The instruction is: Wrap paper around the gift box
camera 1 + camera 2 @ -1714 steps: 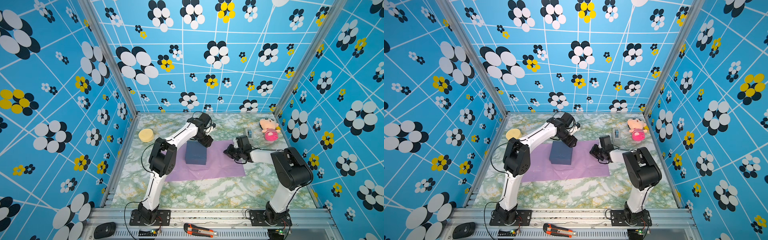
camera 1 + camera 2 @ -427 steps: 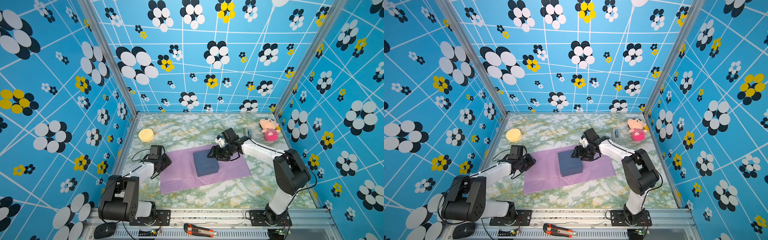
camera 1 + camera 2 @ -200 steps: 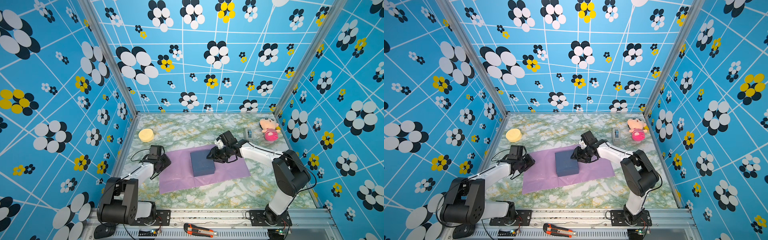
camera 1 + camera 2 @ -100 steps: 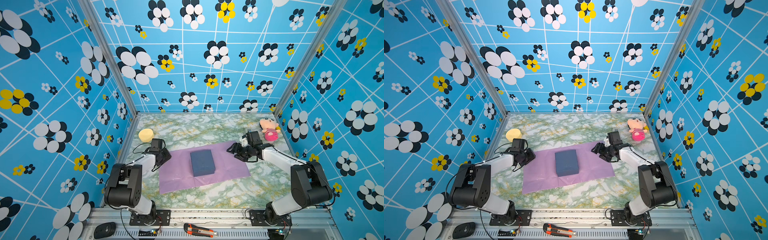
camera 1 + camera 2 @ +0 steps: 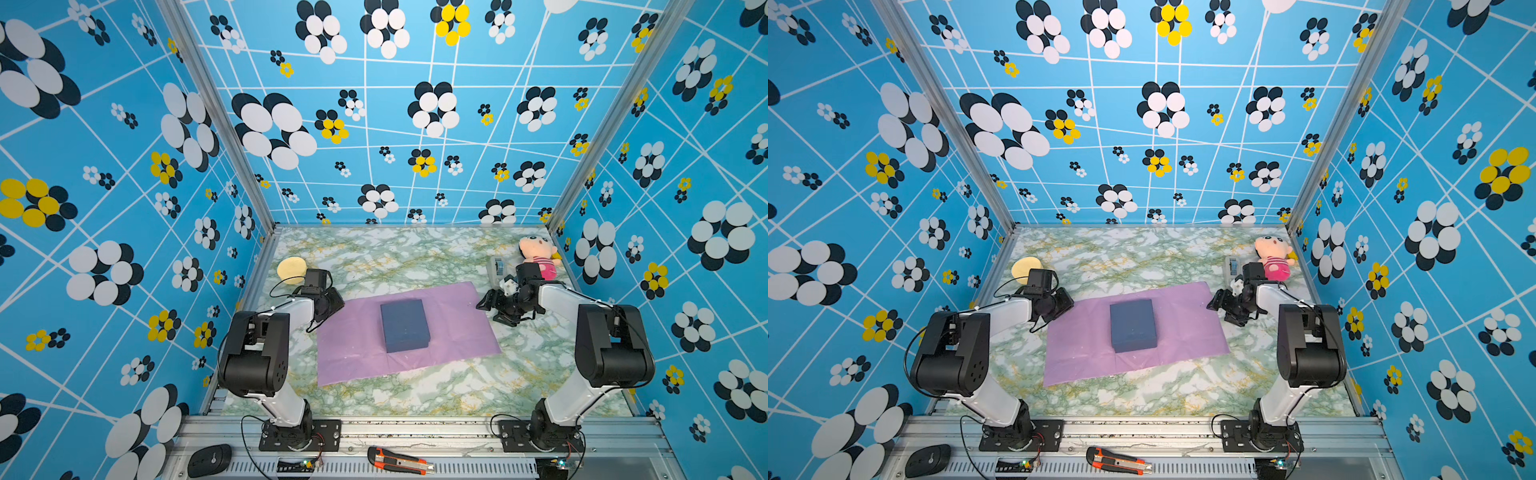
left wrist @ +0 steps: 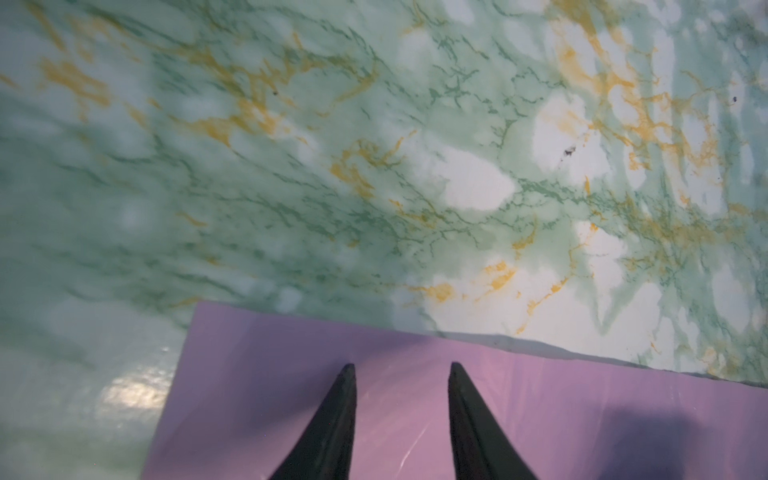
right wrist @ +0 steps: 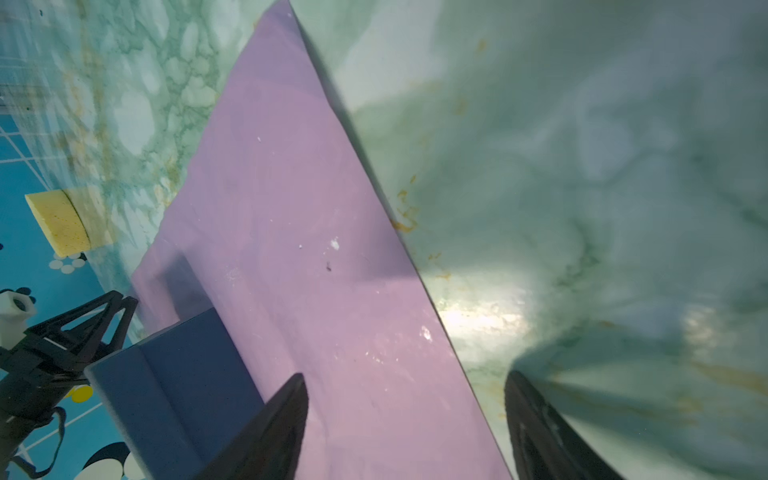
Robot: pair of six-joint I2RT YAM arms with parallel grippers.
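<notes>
On the surface (image 5: pixel 415 257): paper (image 5: pixel 457 332) flat, gift box (image 5: pixel 404 325) mid-sheet.
Paper: likely thin, limp; pinch an edge.
Left hand (image 6: pixel 401 368): apart, empty.
Right hand (image 7: pixel 405 374): apart, straddling paper's edge.

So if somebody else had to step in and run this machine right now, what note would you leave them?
Left gripper: open, empty, low over the far left corner of the paper.
Right gripper: open wide, empty, at the paper's right edge near the far corner, one finger above the sheet and one above bare table.
Gift box: lying on the middle of the paper, which is spread flat, lilac side up.
Done: box set on the sheet.
Left: all the folding; no side of the paper is lifted over the box yet.
</notes>
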